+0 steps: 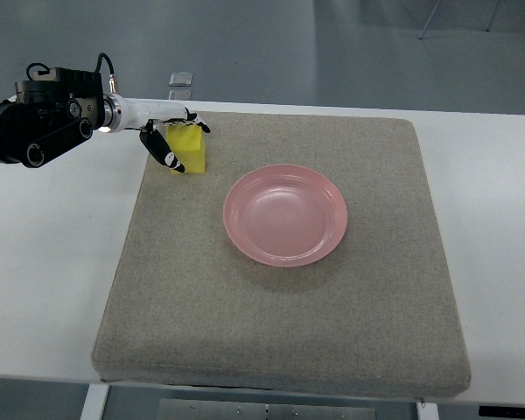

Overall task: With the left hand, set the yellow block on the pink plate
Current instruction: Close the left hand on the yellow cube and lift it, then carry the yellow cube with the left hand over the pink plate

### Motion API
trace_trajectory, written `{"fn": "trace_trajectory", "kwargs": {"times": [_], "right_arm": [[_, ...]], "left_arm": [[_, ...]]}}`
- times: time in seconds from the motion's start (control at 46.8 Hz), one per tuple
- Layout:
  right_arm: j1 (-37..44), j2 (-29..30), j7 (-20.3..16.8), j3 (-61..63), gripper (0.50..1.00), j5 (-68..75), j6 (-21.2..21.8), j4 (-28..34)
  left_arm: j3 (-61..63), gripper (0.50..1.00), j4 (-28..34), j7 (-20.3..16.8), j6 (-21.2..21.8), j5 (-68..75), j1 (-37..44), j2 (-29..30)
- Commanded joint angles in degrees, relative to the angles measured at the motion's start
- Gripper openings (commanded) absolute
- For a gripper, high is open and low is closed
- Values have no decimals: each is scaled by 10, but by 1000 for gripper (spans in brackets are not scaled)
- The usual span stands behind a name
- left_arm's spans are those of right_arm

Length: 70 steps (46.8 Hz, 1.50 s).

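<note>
The yellow block (pixel 192 156) stands on the grey mat (pixel 280 324) near its far left corner. My left hand (pixel 185 145) reaches in from the left and closes around the block, with one dark-tipped finger down its left front side and the other fingers over its far top edge. The block still rests on the mat. The pink plate (pixel 285 213) lies empty at the middle of the mat, to the right of and nearer than the block. The right arm is out of view.
The mat lies on a white table (pixel 52 262). My left forearm and its black wrist housing (pixel 48 118) hang over the table's far left. Two small clear objects (pixel 180 85) lie on the floor beyond the table.
</note>
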Motion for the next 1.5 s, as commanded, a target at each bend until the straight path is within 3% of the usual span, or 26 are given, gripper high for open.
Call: {"fn": "trace_trajectory", "kwargs": {"times": [0.0, 0.235, 0.428, 1.155, 1.475], "right_arm": [[0, 0, 0, 0, 924, 0, 0, 0], [0, 0, 0, 0, 924, 0, 0, 0], [0, 0, 0, 0, 924, 0, 0, 0], [0, 0, 0, 0, 924, 0, 0, 0], [0, 0, 0, 0, 924, 0, 0, 0]], "left_arm": [[-1, 776, 5, 0, 12, -1, 2, -1], [-1, 662, 12, 1, 43, -1, 2, -2], [-2, 501, 12, 3, 67, -3, -1, -2], [-59, 500, 38, 3, 58, -24, -8, -3], [-69, 500, -91, 8, 67, -16, -37, -2]]}}
